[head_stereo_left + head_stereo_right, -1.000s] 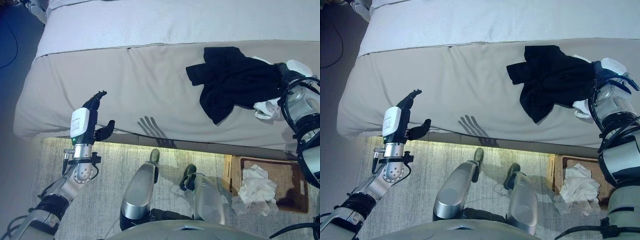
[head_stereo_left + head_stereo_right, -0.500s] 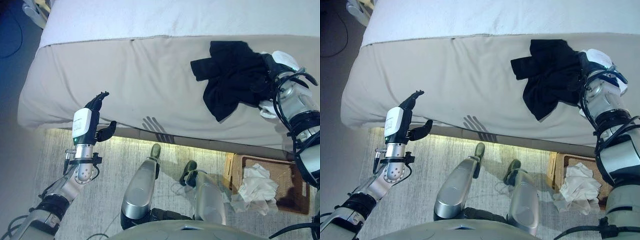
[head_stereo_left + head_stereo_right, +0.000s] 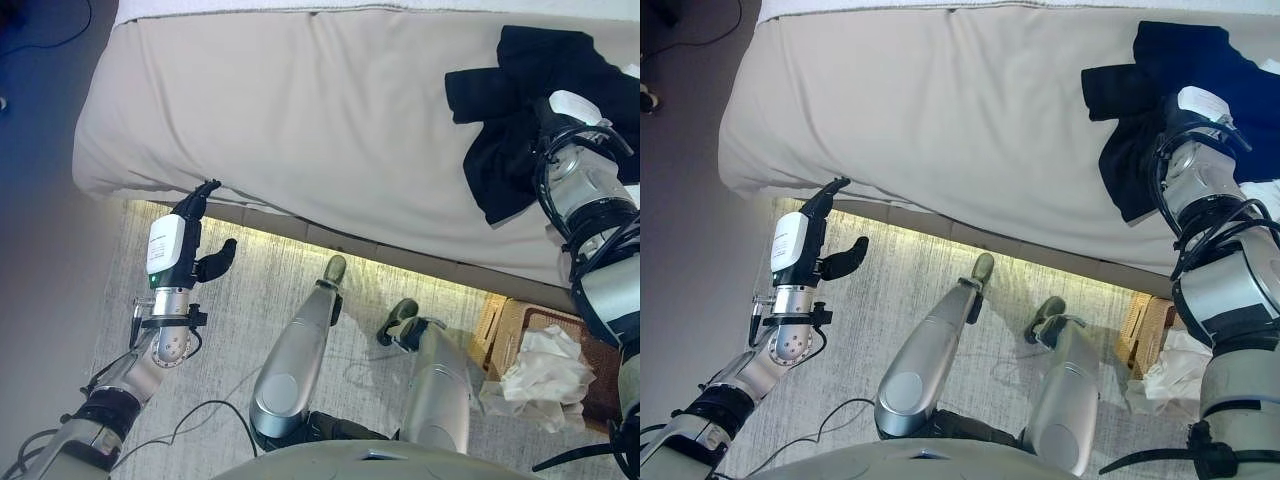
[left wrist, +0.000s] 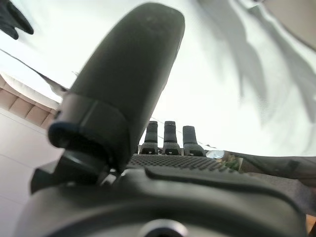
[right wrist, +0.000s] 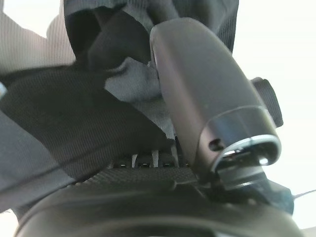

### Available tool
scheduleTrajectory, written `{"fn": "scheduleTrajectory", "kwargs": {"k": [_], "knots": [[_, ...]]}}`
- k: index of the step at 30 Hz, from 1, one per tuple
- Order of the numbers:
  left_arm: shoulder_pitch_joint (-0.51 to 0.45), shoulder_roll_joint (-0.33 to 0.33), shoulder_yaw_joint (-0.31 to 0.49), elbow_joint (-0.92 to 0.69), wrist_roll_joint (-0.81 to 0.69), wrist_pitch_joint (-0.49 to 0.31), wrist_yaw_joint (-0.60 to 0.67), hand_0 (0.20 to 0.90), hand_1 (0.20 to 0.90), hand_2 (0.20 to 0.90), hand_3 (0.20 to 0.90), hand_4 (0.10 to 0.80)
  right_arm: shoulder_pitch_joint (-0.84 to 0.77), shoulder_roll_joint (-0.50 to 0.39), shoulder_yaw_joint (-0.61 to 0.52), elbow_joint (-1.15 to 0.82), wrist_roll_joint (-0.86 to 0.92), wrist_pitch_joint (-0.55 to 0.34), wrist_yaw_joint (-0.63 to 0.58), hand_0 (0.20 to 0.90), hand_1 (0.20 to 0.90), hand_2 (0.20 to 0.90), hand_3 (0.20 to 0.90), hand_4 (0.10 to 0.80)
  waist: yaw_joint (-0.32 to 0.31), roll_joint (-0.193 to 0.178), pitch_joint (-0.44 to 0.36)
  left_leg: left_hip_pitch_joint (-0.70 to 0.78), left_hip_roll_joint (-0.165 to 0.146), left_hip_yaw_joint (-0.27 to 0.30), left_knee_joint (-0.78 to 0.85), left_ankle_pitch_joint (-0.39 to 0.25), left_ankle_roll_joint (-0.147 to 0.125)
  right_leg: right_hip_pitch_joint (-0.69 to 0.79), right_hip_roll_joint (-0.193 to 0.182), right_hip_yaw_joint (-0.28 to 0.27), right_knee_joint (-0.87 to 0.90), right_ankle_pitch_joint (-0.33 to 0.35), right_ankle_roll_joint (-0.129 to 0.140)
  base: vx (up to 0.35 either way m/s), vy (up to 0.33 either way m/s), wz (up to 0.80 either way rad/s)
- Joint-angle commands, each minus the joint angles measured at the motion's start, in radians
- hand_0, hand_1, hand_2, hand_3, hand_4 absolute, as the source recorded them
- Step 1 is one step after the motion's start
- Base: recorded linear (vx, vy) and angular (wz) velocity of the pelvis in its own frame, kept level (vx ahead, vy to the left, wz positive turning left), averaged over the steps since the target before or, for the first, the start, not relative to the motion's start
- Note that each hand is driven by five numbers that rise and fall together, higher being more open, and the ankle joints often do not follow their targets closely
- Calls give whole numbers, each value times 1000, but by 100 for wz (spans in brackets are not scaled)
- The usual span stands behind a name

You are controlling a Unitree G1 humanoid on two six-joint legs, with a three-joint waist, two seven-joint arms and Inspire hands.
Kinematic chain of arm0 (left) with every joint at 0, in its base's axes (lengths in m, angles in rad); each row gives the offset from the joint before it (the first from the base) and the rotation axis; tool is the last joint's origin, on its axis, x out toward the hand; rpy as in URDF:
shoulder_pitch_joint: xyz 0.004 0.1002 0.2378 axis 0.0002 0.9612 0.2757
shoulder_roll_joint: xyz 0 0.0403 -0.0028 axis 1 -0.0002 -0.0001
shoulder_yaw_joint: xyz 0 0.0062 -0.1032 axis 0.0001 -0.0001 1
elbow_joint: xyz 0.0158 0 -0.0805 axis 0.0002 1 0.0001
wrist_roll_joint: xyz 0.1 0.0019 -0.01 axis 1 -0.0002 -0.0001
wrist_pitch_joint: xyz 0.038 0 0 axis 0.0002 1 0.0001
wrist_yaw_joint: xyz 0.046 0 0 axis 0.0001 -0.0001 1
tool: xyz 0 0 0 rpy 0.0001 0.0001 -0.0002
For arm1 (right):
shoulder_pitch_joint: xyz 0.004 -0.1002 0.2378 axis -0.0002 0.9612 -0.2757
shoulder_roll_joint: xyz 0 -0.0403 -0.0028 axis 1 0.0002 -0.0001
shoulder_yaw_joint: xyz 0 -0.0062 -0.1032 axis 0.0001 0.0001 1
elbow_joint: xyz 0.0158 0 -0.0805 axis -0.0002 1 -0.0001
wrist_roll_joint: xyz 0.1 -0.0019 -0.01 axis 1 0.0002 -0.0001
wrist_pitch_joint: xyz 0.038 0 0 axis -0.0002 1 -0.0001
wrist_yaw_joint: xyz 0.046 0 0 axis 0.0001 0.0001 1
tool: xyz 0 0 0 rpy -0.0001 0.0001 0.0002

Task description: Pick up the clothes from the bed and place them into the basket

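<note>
Left hand point(image 3: 180, 245): idle off the near edge of the bed point(image 3: 300, 130), over the rug point(image 3: 230, 330), fingers straight and relaxed, holding nothing.

Bed: bare beige cover across the middle, nothing there to obstruct.

Black garment point(image 3: 520, 90): crumpled at the bed's right end. Judged light, limp and non-fragile; it will drape and trail, so best gathered at a bunched fold near its middle.

Right hand point(image 3: 570, 110): set on the garment, thumb pressed against the cloth; the fingers have not closed on it.

Basket point(image 3: 515, 325): on the floor below the bed edge, far right, already holding white clothes point(image 3: 545, 365).
</note>
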Motion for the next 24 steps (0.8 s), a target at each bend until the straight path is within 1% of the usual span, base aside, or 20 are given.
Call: {"fn": "scheduleTrajectory", "kwargs": {"k": [1, 6, 7, 8, 14, 24], "knots": [[23, 50, 30, -131, -44, -38, 78, 900, 900, 900, 900, 800, -123, -64, 72, 39, -46, 17, -33, 900, 900, 900, 900, 800, 2, 38, -37, -69, -27, 33, 127, -116, 45, -34, 47, -12, 68, 16, -5, -46, 14, 5], [30, 56, 23, -149, -42, -44, 86, 900, 900, 900, 900, 800, -132, -81, 103, 74, -43, 29, 20, 900, 900, 900, 900, 800, 1, 49, -37, -137, -30, 33, 185, -132, 54, -107, 53, 6, 114, 10, -10, -47, 10, 1], [30, 58, 24, -151, -46, -47, 86, 900, 900, 900, 900, 800, -133, -84, 106, 79, -36, 25, 27, 792, 792, 792, 774, 674, 1, 50, -37, -147, -29, 33, 193, -135, 58, -119, 54, 8, 120, 9, -11, -54, -1, 0], [29, 59, 26, -154, -47, -48, 85, 900, 900, 900, 900, 800, -134, -85, 109, 80, -25, 19, 33, 300, 300, 300, 200, 100, 0, 49, -37, -152, -29, 34, 197, -137, 60, -125, 57, 10, 122, 9, -12, -60, -5, 0], [12, 72, 27, -156, -61, -45, 81, 900, 900, 900, 900, 800, -121, -92, 103, 75, -4, -7, 14, 300, 300, 300, 200, 100, -12, 39, -37, -143, -20, 38, 203, -148, 63, -117, 68, 17, 114, 15, -6, -35, 3, -2], [12, 73, 28, -144, -71, -39, 92, 900, 900, 900, 900, 800, -119, -116, 77, 71, -2, -45, -18, 300, 300, 300, 200, 100, -33, 27, -37, -99, 0, 54, 202, -159, 57, -77, 67, 27, 97, 20, -4, -27, 31, -7]]}}
